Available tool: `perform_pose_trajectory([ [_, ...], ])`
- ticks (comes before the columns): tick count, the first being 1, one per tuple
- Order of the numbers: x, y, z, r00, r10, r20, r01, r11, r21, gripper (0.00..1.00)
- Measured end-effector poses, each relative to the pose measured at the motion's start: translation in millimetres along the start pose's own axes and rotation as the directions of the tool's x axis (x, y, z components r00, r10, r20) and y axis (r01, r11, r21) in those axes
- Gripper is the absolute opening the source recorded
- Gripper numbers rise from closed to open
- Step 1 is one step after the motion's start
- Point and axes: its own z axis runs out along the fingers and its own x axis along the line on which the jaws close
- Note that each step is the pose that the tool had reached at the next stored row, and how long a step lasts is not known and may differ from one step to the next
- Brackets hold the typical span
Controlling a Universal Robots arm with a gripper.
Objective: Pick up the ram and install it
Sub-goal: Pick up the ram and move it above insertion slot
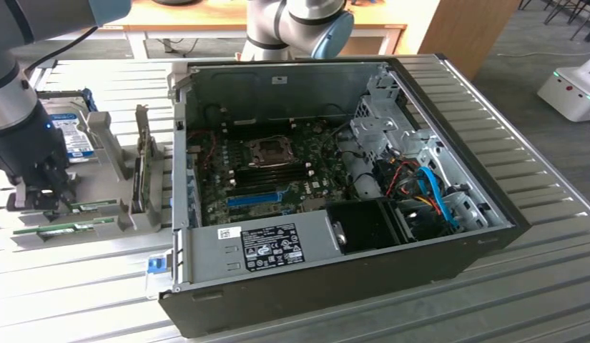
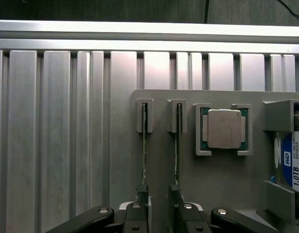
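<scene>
Over the grey holder (image 1: 118, 223) at the exterior view's left, the gripper (image 1: 43, 202) hangs with jaws partly open, grasping nothing. The ram (image 2: 177, 141) stands on edge in a holder slot, beside a second stick (image 2: 144, 141), near the fingertips (image 2: 174, 193).

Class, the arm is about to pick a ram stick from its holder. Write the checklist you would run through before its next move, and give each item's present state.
1. Jaws open: ok.
2. Jaws empty: ok, nothing sits between them.
3. Ram sticks ready: ok, two stand on edge in the grey holder.
4. Jaws centred on one stick: not ok, their gap appears to fall between the two sticks.
5. Computer case open, motherboard exposed from above: ok.
6. Memory slot on the motherboard free: cannot tell.
</scene>
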Motion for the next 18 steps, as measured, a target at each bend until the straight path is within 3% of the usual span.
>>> perform_pose_trajectory([
  [18, 7.5, -0.1, 0.4, 1.0000, 0.000, 0.0000, 0.000, 1.0000, -0.0001, 0.30],
])
